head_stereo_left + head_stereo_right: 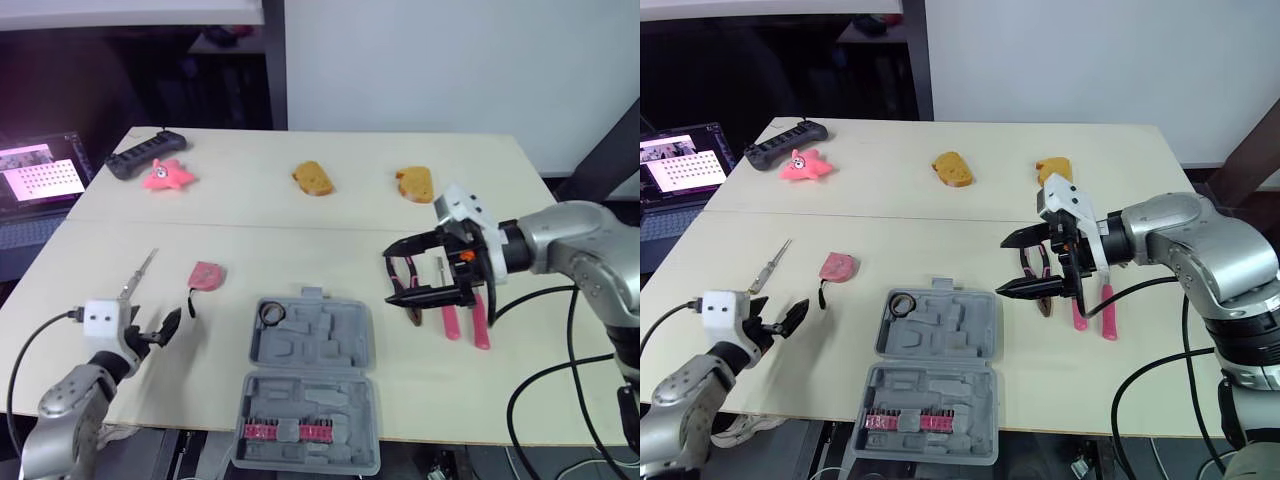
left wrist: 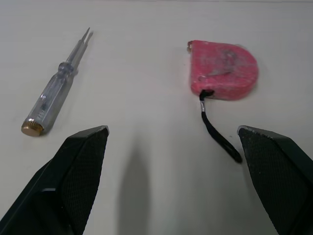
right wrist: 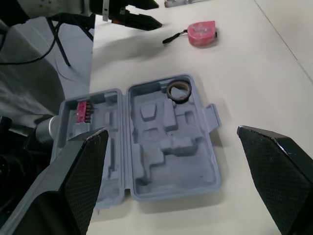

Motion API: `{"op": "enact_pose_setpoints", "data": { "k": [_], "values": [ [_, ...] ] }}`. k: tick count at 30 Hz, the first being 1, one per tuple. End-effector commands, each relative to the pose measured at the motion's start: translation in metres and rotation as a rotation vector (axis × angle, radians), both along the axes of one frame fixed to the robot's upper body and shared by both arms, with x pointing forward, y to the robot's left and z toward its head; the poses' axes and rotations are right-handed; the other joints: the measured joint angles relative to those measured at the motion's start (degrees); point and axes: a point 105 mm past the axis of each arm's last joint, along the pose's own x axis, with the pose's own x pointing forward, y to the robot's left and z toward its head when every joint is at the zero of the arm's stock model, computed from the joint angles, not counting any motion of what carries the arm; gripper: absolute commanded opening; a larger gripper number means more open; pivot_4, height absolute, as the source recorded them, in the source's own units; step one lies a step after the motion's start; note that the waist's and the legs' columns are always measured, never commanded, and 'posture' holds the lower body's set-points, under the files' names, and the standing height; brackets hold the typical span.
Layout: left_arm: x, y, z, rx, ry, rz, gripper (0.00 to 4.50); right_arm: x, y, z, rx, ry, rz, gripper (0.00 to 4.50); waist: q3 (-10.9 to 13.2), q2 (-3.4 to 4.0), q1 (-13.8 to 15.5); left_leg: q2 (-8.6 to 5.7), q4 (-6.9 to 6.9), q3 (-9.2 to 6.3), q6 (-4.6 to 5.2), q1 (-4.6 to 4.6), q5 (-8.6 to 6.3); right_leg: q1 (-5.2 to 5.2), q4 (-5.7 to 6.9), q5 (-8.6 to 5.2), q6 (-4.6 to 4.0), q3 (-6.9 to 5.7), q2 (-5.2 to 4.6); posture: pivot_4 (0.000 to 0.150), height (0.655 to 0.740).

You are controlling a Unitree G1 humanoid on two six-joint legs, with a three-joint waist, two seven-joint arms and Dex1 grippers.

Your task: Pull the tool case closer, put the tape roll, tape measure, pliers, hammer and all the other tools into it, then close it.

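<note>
Since the tape roll [image 1: 271,314] already sits in a round recess of the open tool case [image 1: 330,345], which lies at the near edge of the surface, the step in hand looks like fetching the next tool. The case is grey moulded plastic with angular pockets, and a row of red bits [image 1: 288,431] lines its nearer half. Just to its left the left jaws hang spread wide and empty, their black pads finely ribbed, aimed at the tape measure [image 2: 223,71]: a pink, scuffed, rounded shell trailing a limp black strap. To do this well, I judge the jaws should centre on the hard shell, not the strap, and close across its flat sides. Beside it lies a screwdriver [image 2: 51,95] with a clear, slim handle. To the right of the case the right jaws hover, spread and empty, over the pink-handled pliers [image 1: 481,325]. Farther back rest a pink star toy [image 1: 167,175], a black controller [image 1: 145,154] and two brown bread-like pieces [image 1: 313,178].
</note>
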Motion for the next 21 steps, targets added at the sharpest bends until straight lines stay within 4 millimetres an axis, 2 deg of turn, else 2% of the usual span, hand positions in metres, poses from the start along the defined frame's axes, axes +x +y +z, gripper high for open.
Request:
{"op": "enact_pose_setpoints", "data": {
  "k": [1,9,13,15,17,21],
  "values": [
    [0.008,-0.007,-0.007,0.032,0.013,-0.032,4.44,-0.005,-0.006,0.013,-0.026,-0.057,-0.02,4.5,0.0,0.0,0.0,0.0,0.01,0.0,0.0,0.0,0.0,0.03,-0.02,0.0,0.0,0.0,-0.01,0.15,0.74],
    [0.024,-0.018,-0.011,0.006,0.0,-0.055,4.44,-0.009,-0.011,0.016,-0.043,-0.066,-0.059,4.5,-0.01,-0.01,-0.04,0.02,-0.06,-0.01,0.0,0.0,0.0,-0.04,0.02,0.02,0.04,-0.02,0.01,0.15,0.74],
    [0.026,-0.027,-0.023,-0.015,0.012,-0.046,4.44,-0.013,-0.011,0.013,-0.055,-0.055,-0.071,4.5,-0.01,-0.01,0.02,0.0,-0.03,0.0,0.0,0.0,0.0,-0.01,0.0,0.03,0.06,-0.01,-0.02,0.15,0.74],
    [0.028,-0.029,-0.028,-0.024,0.011,-0.03,3.91,-0.015,-0.01,0.011,-0.062,-0.052,-0.073,4.5,-0.01,0.0,0.09,0.0,-0.04,-0.01,0.0,0.0,0.0,-0.01,-0.01,0.03,0.06,-0.01,-0.02,0.15,0.74],
    [0.029,-0.028,-0.031,-0.02,0.013,-0.019,3.18,-0.016,-0.01,0.011,-0.064,-0.052,-0.076,4.5,-0.04,0.04,0.17,0.0,-0.04,-0.01,0.0,0.0,0.0,-0.01,0.01,0.03,0.06,-0.01,-0.02,0.15,0.74],
    [0.029,-0.023,-0.034,-0.004,0.008,0.003,0.98,-0.015,-0.011,0.008,-0.07,-0.049,-0.083,4.5,-0.04,0.05,0.24,-0.01,0.01,-0.01,0.0,0.01,0.0,0.04,-0.01,0.04,0.08,-0.01,-0.03,0.15,0.74]
  ]
}}
